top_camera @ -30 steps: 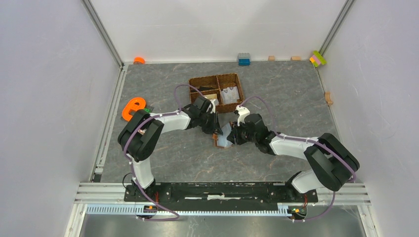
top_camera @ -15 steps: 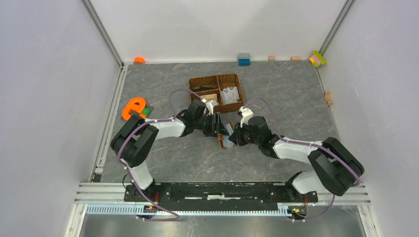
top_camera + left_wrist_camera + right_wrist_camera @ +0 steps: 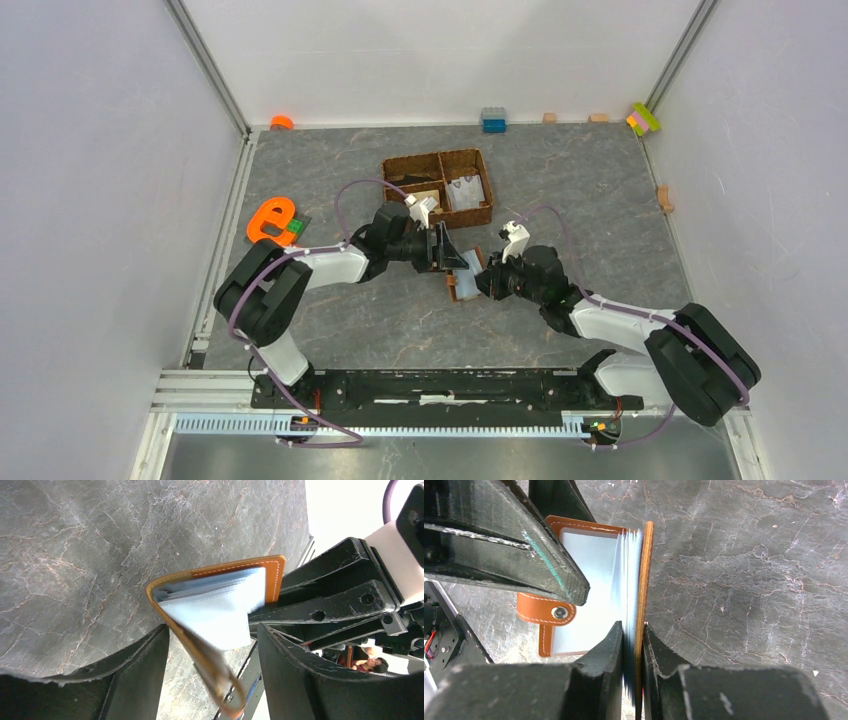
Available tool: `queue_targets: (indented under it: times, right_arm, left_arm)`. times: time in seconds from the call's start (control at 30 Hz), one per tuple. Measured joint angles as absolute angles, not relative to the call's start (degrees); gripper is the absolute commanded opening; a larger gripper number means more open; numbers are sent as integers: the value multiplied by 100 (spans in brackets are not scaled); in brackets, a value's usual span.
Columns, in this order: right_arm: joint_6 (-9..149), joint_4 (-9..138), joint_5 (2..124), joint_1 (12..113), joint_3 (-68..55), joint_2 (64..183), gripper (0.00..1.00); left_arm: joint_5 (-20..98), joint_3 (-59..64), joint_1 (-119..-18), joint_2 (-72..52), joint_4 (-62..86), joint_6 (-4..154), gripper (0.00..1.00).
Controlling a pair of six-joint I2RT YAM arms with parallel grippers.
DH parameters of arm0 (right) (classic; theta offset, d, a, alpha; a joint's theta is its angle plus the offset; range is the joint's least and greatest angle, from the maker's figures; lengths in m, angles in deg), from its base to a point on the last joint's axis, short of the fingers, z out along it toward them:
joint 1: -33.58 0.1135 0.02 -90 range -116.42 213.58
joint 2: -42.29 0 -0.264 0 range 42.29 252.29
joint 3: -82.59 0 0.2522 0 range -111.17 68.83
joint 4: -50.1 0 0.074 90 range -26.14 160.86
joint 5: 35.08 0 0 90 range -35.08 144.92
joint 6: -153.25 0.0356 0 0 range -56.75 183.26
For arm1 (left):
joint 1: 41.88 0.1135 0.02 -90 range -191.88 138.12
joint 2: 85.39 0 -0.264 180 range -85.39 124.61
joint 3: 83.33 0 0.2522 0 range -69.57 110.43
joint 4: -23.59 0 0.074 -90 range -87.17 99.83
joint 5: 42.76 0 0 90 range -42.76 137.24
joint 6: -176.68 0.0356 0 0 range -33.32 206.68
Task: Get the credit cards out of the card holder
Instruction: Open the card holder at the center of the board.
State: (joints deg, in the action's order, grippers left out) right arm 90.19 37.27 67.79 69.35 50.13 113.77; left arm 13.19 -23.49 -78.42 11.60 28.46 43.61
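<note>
Top external view: across the last second both arms have shifted over the grey marbled worktop point(image 3: 560, 200). The right arm has drawn back toward its own side and the left arm has stretched out after it, so the meeting point has slid a little to the right. It now lies near of the brown woven basket point(image 3: 388, 180) and apart from it. The card holder point(image 3: 463, 284) went along with that move and sits between the two grippers. The right gripper point(image 3: 633, 627) is clamped on one brown cover, which stands on edge between its fingers. The left gripper point(image 3: 211, 630) has its fingers apart, straddling the other cover, which is blurred in the left wrist view and not pinched. The pale blue inside leaves are fanned open between the covers. Judgement: the holder is now spread and steadied by one side, ready for picking, but no card has been drawn at this moment. The credit cards cannot be told apart from the pale leaves. A tan flat piece and a pale one lie in the basket compartments, too small to identify. Markings: no brand, label or print is readable anywhere. The holder shows only white stitching and a metal snap stud point(image 3: 559, 612) on its tab. The one letter form in view is an orange e-shaped toy point(image 3: 270, 220).
</note>
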Motion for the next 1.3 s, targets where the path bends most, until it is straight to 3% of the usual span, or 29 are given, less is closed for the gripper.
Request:
queue_targets:
  times: [0.1,0.7,0.9,1.13,1.2,1.3]
  right_arm:
    - [9017,3727,6772,6935,5031,11262,0]
    - [8993,3727,6510,6946,5112,10940,0]
    - [9039,3399,6527,6946,5494,10453,0]
    - [9207,2835,6709,6939,5761,10201,0]
    - [9277,2658,6838,6939,5822,10201,0]
    - [9347,2503,6984,6913,5864,10204,1]
  left_arm:
    - [1348,-2349,-7828,1153,2848,4359,100]
    - [1604,-2290,-8075,1061,2650,4418,96]
    - [1632,-2270,-8030,1061,2656,4427,84]
    - [1188,-2510,-7796,1061,3655,4069,82]
    - [1101,-2567,-7756,1061,3817,3990,74]
    - [1005,-2591,-7759,1061,3998,3929,54]
